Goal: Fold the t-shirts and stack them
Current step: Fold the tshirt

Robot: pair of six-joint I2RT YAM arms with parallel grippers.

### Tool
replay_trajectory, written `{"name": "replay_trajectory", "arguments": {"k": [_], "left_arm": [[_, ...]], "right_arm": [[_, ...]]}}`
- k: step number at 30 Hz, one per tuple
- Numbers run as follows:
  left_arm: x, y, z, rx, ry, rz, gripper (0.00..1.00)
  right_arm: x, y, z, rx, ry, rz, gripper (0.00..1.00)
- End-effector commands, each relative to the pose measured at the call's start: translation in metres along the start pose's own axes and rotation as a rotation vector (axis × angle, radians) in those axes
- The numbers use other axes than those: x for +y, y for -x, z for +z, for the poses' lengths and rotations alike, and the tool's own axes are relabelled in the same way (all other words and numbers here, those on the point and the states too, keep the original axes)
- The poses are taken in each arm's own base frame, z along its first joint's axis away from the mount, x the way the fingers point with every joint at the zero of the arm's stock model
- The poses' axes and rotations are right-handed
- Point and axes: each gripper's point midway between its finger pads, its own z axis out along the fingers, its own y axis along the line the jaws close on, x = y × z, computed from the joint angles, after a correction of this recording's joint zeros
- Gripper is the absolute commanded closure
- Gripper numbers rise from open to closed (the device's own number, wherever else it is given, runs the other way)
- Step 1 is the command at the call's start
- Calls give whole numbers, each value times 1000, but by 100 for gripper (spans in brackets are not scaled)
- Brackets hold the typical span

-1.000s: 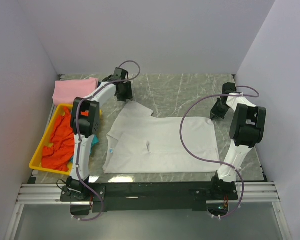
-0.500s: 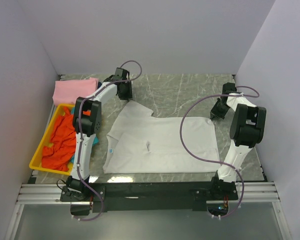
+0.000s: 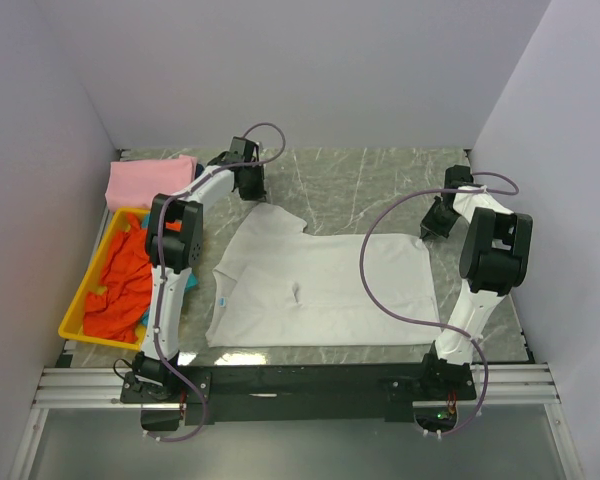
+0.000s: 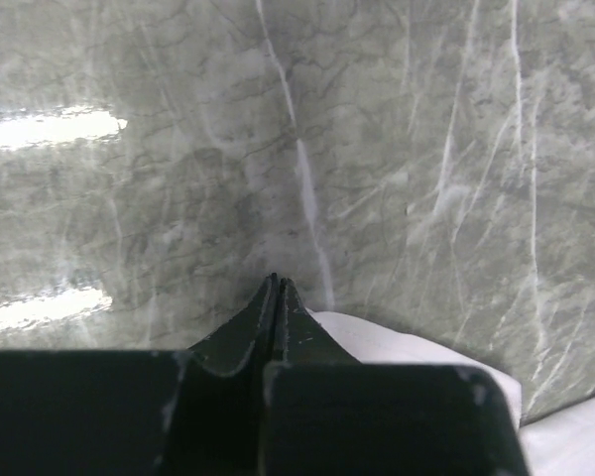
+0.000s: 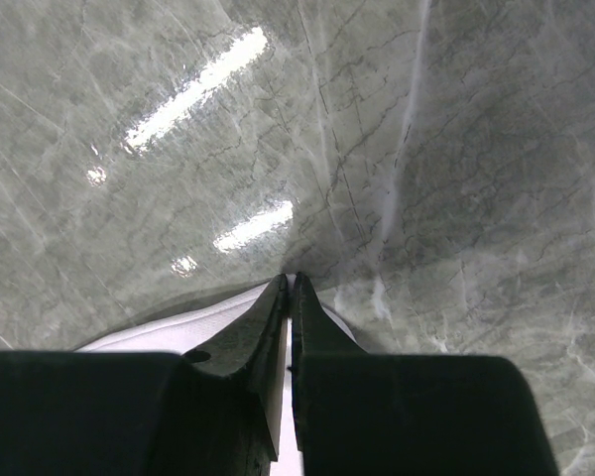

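A white t-shirt [image 3: 320, 285] lies spread flat on the marble table, its blue neck label [image 3: 223, 300] at the left. My left gripper [image 3: 252, 192] is shut at the far left sleeve. In the left wrist view [image 4: 276, 285] the white cloth [image 4: 416, 352] lies against the right finger, and none shows between the jaws. My right gripper [image 3: 427, 232] is shut on the shirt's far right corner. In the right wrist view [image 5: 290, 281] white cloth [image 5: 178, 327] shows between and beside the fingers. A pink shirt [image 3: 150, 180] lies folded at the far left.
A yellow tray [image 3: 68, 325] stands at the left edge and holds a crumpled orange-red shirt [image 3: 120, 285] and a bit of teal cloth [image 3: 144, 318]. White walls close the table on three sides. The right arm's cable hangs over the shirt's right part.
My left gripper has shifted slightly. The white shirt and the right arm look unchanged.
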Motion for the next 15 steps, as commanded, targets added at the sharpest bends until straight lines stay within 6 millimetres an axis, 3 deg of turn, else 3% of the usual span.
{"name": "replay_trajectory", "arguments": {"k": [1, 15], "left_arm": [[-6, -12, 2, 34, -37, 0, 100], [-22, 59, -9, -123, -134, -19, 100]], "right_arm": [[-8, -9, -3, 35, -30, -4, 100], [3, 21, -20, -7, -30, -7, 100]]}}
